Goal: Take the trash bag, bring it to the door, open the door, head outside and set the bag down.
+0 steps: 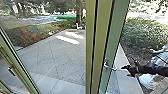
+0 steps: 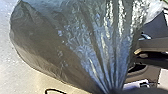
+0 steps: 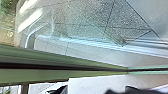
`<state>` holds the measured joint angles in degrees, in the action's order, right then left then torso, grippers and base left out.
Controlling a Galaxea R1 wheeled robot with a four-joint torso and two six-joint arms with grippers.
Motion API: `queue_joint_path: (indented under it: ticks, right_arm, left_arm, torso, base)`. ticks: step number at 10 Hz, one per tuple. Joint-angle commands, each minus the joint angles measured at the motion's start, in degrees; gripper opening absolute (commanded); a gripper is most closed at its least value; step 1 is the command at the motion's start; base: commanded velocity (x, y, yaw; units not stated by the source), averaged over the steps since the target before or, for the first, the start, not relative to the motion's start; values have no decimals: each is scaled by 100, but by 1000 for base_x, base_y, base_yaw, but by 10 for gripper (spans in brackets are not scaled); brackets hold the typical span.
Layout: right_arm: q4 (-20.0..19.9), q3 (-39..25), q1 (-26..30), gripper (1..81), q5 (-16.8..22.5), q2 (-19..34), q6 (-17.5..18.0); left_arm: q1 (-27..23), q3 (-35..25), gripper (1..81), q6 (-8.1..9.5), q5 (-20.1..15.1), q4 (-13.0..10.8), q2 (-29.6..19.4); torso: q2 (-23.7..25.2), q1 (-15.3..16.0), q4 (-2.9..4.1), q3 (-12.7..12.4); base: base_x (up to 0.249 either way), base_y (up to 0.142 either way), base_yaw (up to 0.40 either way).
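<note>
In the head view my right gripper (image 1: 126,71) points left, its fingers apart, just right of the silver handle (image 1: 110,67) on the green-framed door (image 1: 113,40). A small gap seems to lie between handle and fingertips. The right wrist view has the green door frame (image 3: 37,60) running across, with dark fingertips (image 3: 112,91) low down. Gathered folds of the dark, shiny trash bag (image 2: 50,45) run together at my left gripper (image 2: 111,91) in the left wrist view, and the bag bulges out from there.
Paving (image 1: 62,55) lies beyond the glass, edged by low planting (image 1: 35,33). Another green frame (image 1: 18,65) with a dark handle (image 1: 11,71) slants at the left. A bush (image 1: 143,32) grows behind the door on the right, above pale objects (image 1: 147,81).
</note>
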<state>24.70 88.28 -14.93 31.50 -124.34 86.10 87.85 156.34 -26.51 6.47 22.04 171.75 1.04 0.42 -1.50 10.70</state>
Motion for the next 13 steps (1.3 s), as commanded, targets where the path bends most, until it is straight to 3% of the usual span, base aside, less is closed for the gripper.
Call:
queue_joint_path:
  ticks: [1,4,5,6,8,10,13]
  right_arm:
    - [9,-40,1065,811,638,100,-656]
    - [-9,179,1680,811,1974,-41,-2308]
    - [26,346,1813,811,2317,-85,-2686]
    - [79,495,1953,811,2404,-85,-3123]
    - [334,540,2138,811,2519,-85,-3486]
    - [1026,391,2366,811,2633,-32,-3513]
    - [1564,320,2560,811,2721,-5,-3521]
  left_arm:
    - [-79,-7,10,-3,-366,-24,-18]
    - [-79,-7,10,-3,-366,-33,9]
    - [-79,-7,10,-3,-366,-24,17]
    - [-79,-7,10,-3,-366,-24,35]
    - [-79,10,10,-3,-366,-7,35]
    - [-79,10,10,-3,-375,20,44]
    - [-79,10,10,15,-366,37,79]
  torso:
    - [2,0,0,0]
    - [0,2,0,0]
    - [-2,2,0,0]
    - [-2,2,0,0]
    - [-2,0,0,0]
    - [-2,-2,0,0]
    - [-2,-5,0,2]
  base:
    - [0,0,0]
    - [0,0,0]
    - [0,0,0]
    - [0,0,0]
    - [0,0,0]
    - [0,0,0]
    - [0,0,0]
